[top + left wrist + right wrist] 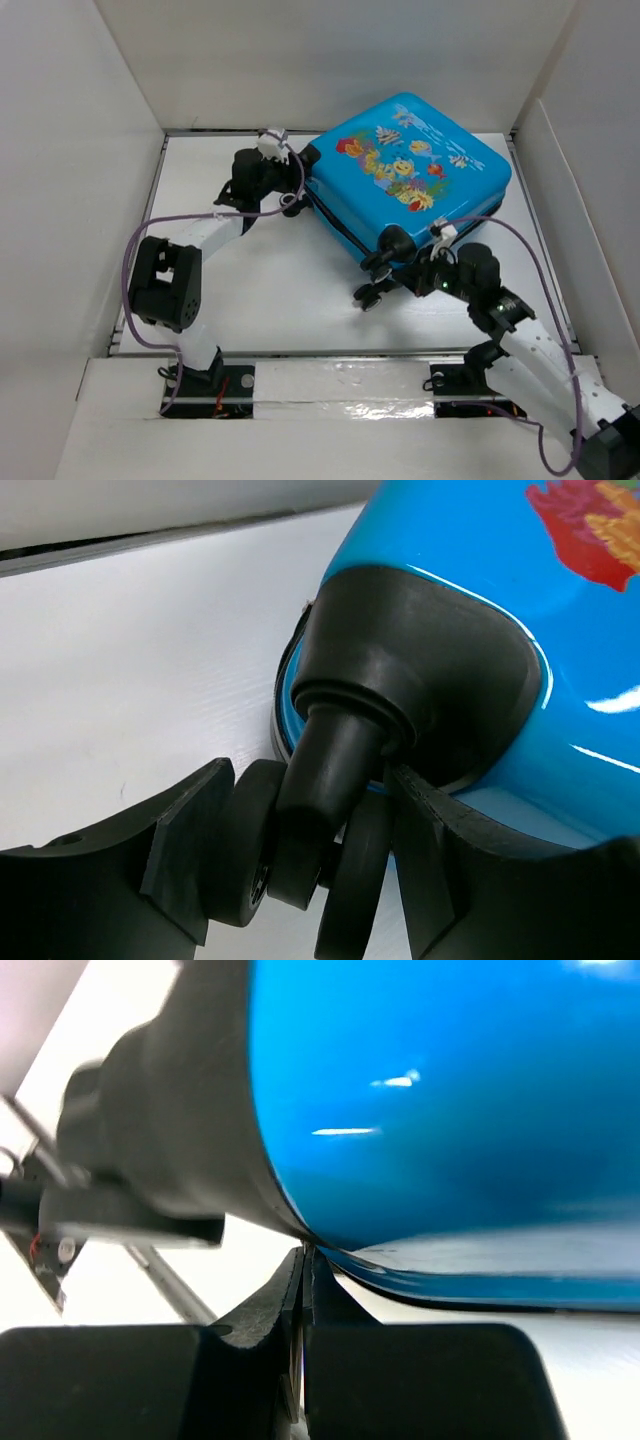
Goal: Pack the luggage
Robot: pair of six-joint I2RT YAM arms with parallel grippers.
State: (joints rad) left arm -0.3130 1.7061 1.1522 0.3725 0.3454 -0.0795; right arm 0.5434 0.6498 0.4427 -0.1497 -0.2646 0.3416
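The luggage (410,170) is a bright-blue suitcase with a fish print, lying closed and flat at the back right of the table. My left gripper (288,198) is at its left corner. In the left wrist view the left gripper (310,870) is shut on the black double wheel (245,840), one finger on each side. My right gripper (400,272) is at the near corner beside another wheel (366,296). In the right wrist view the right gripper (303,1260) is shut with its tips at the suitcase (450,1090) seam. The seam runs under the blue shell.
White walls (70,150) box the table (280,290) in on the left, back and right. Purple cables (130,260) loop off both arms. A taped strip (340,385) runs along the near edge by the arm bases.
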